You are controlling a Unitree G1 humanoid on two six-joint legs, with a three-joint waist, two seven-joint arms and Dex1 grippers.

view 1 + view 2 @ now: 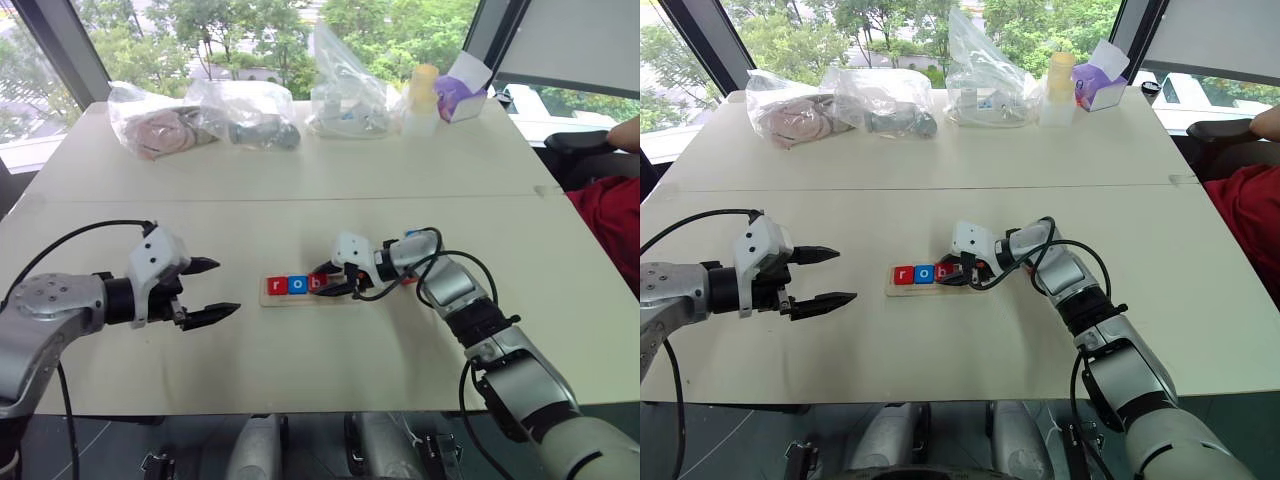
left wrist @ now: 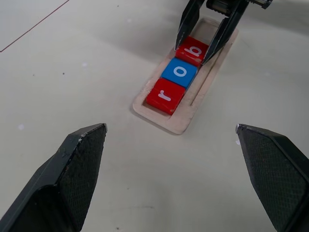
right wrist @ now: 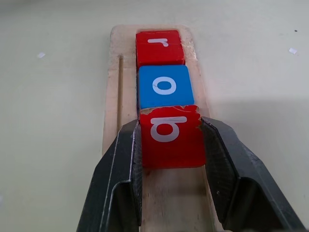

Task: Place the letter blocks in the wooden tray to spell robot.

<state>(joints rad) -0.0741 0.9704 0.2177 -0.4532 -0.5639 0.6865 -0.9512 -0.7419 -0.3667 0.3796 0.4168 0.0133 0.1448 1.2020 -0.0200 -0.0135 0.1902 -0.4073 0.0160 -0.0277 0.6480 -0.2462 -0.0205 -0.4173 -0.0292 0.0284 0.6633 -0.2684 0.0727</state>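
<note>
The wooden tray [image 1: 290, 301] lies in the middle of the table, between my two arms. Three letter blocks sit in it in a row: a red r [image 3: 159, 46], a blue o [image 3: 165, 87] and a red b [image 3: 171, 140]. My right gripper [image 1: 325, 285] reaches in from the right, and its fingers [image 3: 123, 164] press both sides of the b block, which rests in the tray against the o. To the left of the tray my left gripper [image 1: 225, 287] hovers wide open, holding nothing.
Several clear plastic bags [image 1: 245, 115] with items, a pale bottle [image 1: 422, 100] and a purple-and-white box [image 1: 460, 95] line the far edge of the table. A person in red [image 1: 610, 220] sits at the right edge.
</note>
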